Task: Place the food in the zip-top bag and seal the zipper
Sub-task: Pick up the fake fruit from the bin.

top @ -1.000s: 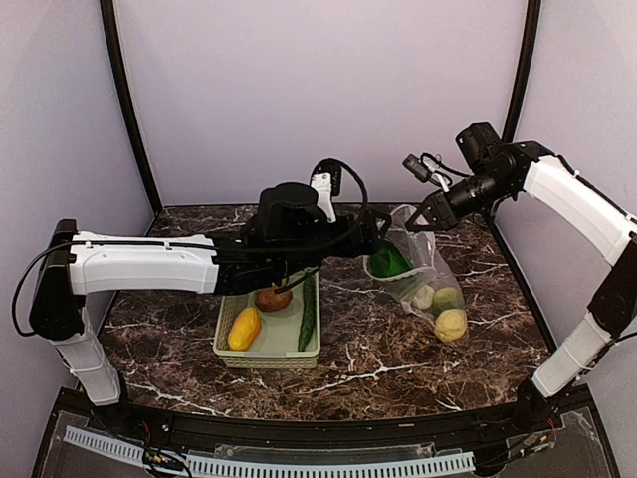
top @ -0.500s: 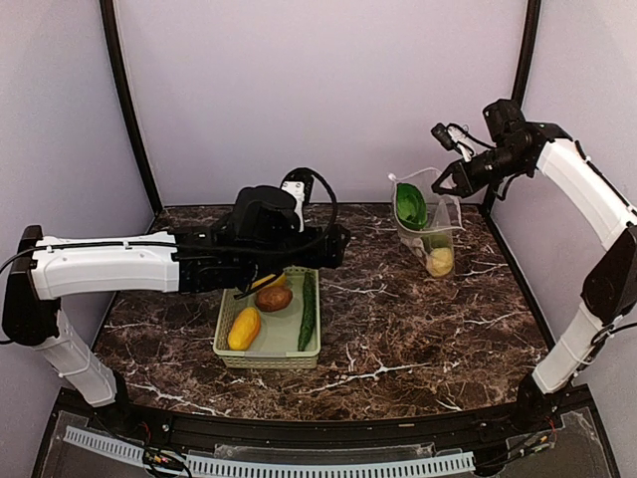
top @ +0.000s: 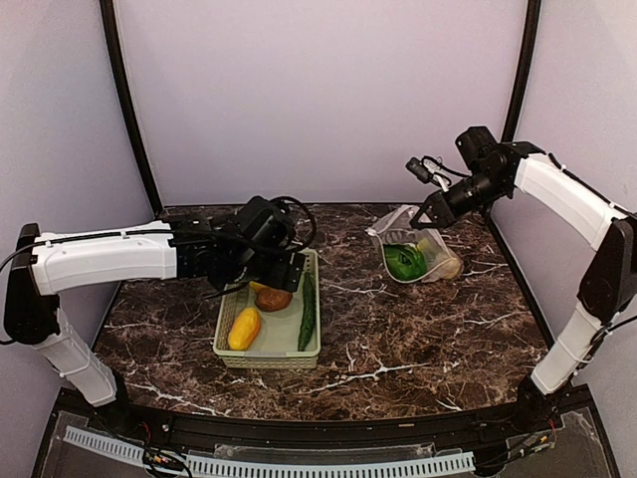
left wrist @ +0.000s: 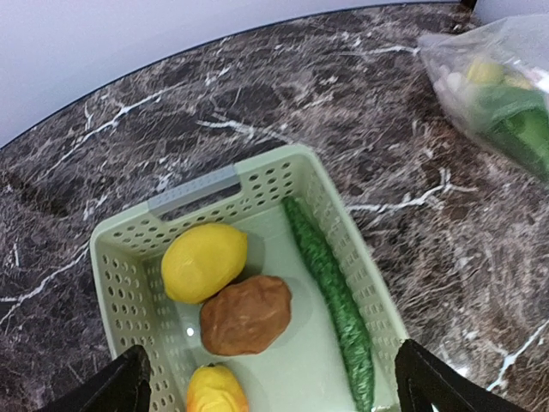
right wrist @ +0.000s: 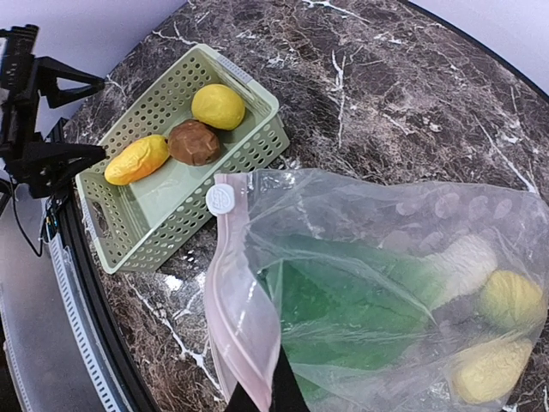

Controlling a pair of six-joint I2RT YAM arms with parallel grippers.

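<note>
Clear zip-top bag (top: 416,254) hangs above the marble bench (top: 398,339), right of the green basket (left wrist: 197,190), holding bok choy (right wrist: 343,309). The right hand (top: 428,217) pinches its pink zipper strip (right wrist: 236,318). The left hand (left wrist: 274,382) hangs spread above lemon (left wrist: 204,262), potato (left wrist: 246,315) and cucumber (left wrist: 330,300).

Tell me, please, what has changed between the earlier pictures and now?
The right gripper, shut on the zip-top bag, lifted it and then lowered it a little, still above the table. The open left gripper drew back from the bag to above the basket. The basket and its food stayed.
</note>
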